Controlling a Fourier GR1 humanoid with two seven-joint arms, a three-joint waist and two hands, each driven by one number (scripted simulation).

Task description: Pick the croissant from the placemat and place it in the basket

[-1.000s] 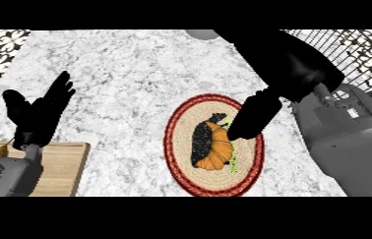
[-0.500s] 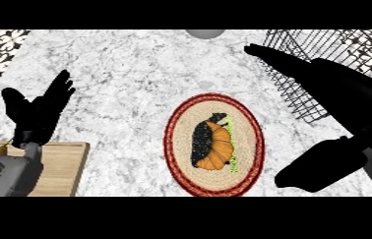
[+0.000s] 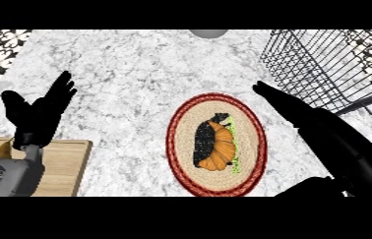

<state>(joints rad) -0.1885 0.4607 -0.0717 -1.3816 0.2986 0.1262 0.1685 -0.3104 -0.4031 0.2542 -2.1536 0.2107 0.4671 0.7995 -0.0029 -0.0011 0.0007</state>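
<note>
The croissant point(image 3: 216, 145) lies on the mat point(image 3: 184, 149), near the basket point(image 3: 320, 66). The right hand point(image 3: 305, 117) is beside the mat, fingers straight. The left hand point(image 3: 36, 115) rests open at the worktop's point(image 3: 138, 75) left.

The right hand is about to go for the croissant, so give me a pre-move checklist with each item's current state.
1. Croissant lies on the placemat, uncovered: ok.
2. Right hand open, fingers straight, ready to close: ok.
3. Right hand over the croissant: not ok; it sits to the placemat's right, fingertips near the rim.
4. Right hand holds nothing: ok.
5. Basket in view at upper right, open side up: ok; its contents, cannot tell.
6. Left hand out of the way: ok; it rests open at the left edge, above the wooden board.
</note>
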